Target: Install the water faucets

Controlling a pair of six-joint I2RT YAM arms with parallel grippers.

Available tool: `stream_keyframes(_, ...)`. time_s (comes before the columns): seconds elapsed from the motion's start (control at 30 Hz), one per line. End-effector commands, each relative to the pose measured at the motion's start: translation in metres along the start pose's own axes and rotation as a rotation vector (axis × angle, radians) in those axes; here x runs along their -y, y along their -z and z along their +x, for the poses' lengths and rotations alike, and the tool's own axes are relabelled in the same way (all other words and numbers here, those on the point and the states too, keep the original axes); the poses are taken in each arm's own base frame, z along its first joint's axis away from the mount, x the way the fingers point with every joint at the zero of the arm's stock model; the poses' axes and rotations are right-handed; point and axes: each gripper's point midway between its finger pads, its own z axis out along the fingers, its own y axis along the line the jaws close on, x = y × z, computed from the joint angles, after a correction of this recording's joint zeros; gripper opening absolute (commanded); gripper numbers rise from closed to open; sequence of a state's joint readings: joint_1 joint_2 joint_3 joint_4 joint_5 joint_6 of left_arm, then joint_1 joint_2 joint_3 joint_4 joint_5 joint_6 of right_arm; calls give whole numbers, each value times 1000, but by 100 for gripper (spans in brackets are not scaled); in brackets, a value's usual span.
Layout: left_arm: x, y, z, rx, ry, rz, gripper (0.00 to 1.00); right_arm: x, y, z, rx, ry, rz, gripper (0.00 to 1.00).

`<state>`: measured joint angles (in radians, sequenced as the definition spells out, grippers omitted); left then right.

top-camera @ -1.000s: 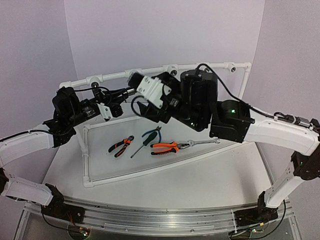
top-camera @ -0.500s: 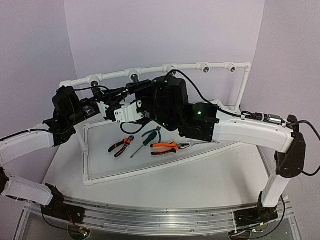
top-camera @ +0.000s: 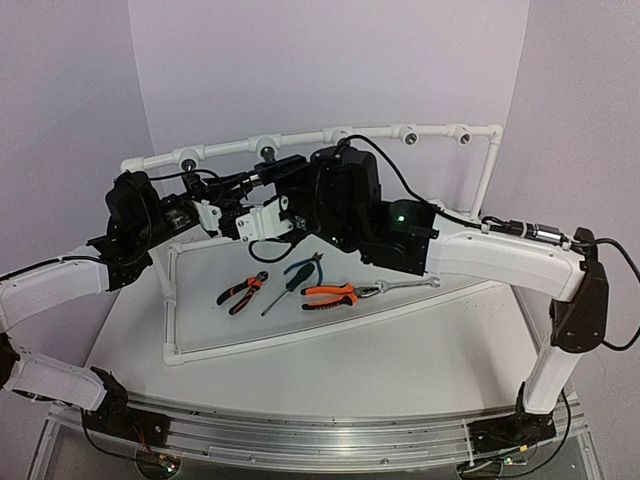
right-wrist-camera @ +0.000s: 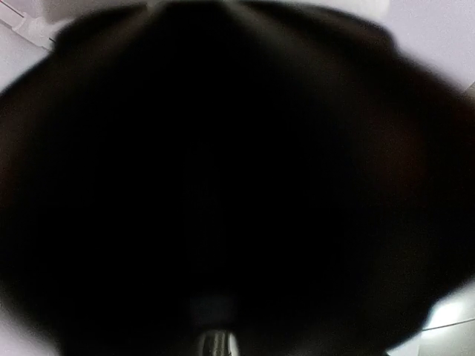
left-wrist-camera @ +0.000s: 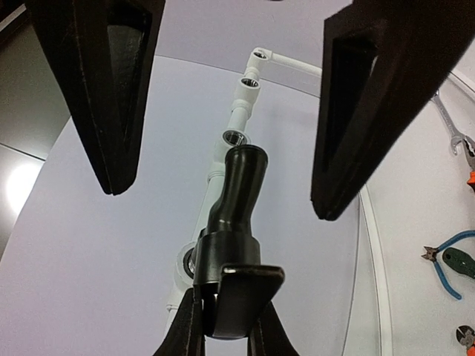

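The small black tap (left-wrist-camera: 237, 196) is held by its lever end in my left gripper (left-wrist-camera: 226, 326), which is shut on it, spout pointing away along the white pipe. A white tee fitting's socket (left-wrist-camera: 185, 263) sits just behind the tap body. My right gripper (top-camera: 250, 222) faces the left gripper (top-camera: 212, 215) at the pipe frame's left rear. Its two black fingers (left-wrist-camera: 104, 96) stand wide open on either side of the spout without touching it. The right wrist view is almost all black, too close to tell anything.
A white pipe frame (top-camera: 330, 135) with several tee fittings (top-camera: 408, 132) runs along the back and down the left side. On the table lie orange-handled pliers (top-camera: 243, 291), a second pair (top-camera: 335, 294), blue-green cutters (top-camera: 300, 272) and a wrench (top-camera: 405, 286).
My right arm has swung left and down, bringing its open gripper up to the left gripper and the tap. The left arm has stayed in place.
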<state>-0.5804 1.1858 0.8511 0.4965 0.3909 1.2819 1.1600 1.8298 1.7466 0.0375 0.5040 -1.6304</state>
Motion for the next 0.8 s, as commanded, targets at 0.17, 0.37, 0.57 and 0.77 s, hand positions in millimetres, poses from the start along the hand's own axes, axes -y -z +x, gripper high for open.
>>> stream_keyframes(0.17,-47,-4,-18,54,-33,-114,0,15,25,33,0,-14,15,72)
stream_keyframes(0.37,-48,-5,-19,56,-35,-114,0,22,13,40,13,-3,29,72)
stream_keyframes(0.57,-48,-5,-19,61,-35,-114,0,15,7,41,104,21,19,72)
stream_keyframes(0.77,-49,-8,-14,64,-42,-117,0,32,11,37,292,-61,54,79)
